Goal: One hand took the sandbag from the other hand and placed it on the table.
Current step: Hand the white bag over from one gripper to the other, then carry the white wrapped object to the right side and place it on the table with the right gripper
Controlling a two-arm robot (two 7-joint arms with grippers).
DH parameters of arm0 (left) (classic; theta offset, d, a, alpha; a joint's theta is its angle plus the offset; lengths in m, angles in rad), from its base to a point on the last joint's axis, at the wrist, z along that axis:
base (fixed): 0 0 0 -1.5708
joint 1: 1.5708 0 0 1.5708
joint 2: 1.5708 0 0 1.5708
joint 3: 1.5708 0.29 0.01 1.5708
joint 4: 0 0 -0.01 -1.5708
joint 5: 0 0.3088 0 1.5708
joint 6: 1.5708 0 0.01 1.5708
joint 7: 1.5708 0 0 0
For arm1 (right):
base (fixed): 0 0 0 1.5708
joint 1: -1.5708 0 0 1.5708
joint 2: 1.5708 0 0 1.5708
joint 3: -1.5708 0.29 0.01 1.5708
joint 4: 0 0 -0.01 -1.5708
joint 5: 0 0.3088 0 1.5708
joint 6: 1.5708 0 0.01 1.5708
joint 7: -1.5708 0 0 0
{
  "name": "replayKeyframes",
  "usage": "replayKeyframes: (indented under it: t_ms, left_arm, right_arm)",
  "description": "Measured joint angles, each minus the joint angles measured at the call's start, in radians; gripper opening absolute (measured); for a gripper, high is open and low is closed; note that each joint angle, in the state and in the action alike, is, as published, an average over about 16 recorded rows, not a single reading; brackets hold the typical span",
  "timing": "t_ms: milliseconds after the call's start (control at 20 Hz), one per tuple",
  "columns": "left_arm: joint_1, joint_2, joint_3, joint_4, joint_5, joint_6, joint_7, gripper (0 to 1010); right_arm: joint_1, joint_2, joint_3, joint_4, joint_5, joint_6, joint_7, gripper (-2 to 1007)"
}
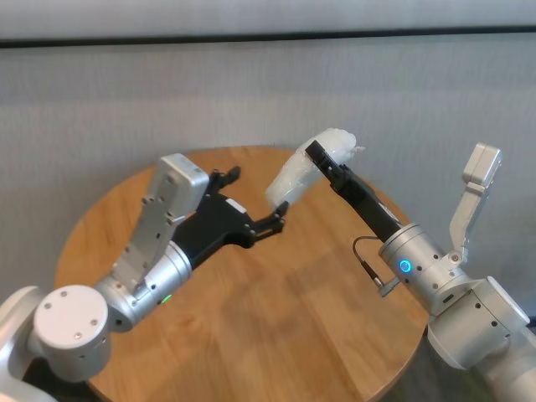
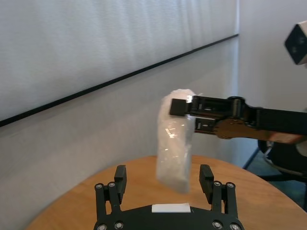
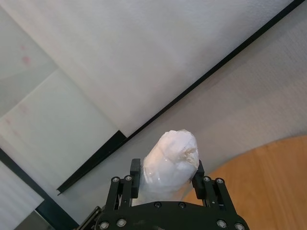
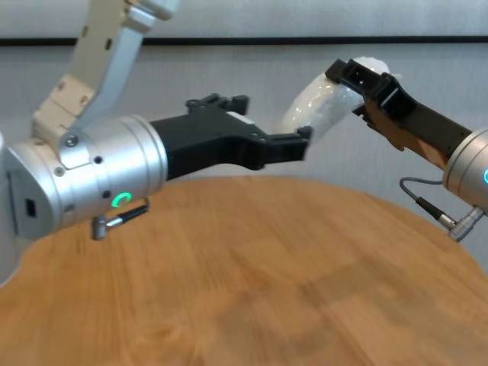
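Note:
My right gripper [image 1: 321,157], the blue-lit one, is shut on the upper end of the white sandbag [image 1: 295,177] and holds it high above the round wooden table [image 1: 276,318]. The bag hangs down tilted towards my left gripper [image 1: 253,198], the green-lit one, which is open. In the left wrist view the bag's lower end [image 2: 175,143] hangs between the spread left fingers [image 2: 120,176], apart from them, with the right gripper [image 2: 187,115] clamped above. The right wrist view shows the bag [image 3: 170,158] pinched between its fingers [image 3: 135,167]. The chest view shows the bag [image 4: 320,107] too.
A grey wall with a dark horizontal strip [image 1: 268,38] stands behind the table. The table's far edge [image 1: 251,151] lies below the two grippers. The right arm's pale upper link [image 1: 477,188] rises at the far right.

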Motion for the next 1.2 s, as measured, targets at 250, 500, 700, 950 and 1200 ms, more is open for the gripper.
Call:
replayKeyframes:
  t_ms: [250,500,700,950,1200]
  left_arm:
    - [0.029,-0.013,-0.038,-0.016,-0.016,-0.003,0.061,1002]
    - [0.057,-0.049,-0.071,-0.032,0.004,0.000,0.148,1002]
    - [0.073,-0.083,-0.085,-0.042,0.047,0.018,0.218,1002]
    - [0.084,-0.114,-0.083,-0.057,0.128,0.063,0.295,1002]
    - [0.090,-0.134,-0.076,-0.067,0.203,0.115,0.346,1002]
  right_arm:
    - [0.000,-0.003,0.006,0.001,-0.008,0.001,-0.003,627]
    - [0.000,-0.005,0.011,0.003,-0.013,0.004,-0.003,627]
    - [0.000,-0.006,0.013,0.005,-0.015,0.008,-0.001,627]
    - [0.001,-0.007,0.015,0.006,-0.017,0.012,0.001,627]
    - [0.001,-0.008,0.014,0.006,-0.019,0.017,0.001,627]
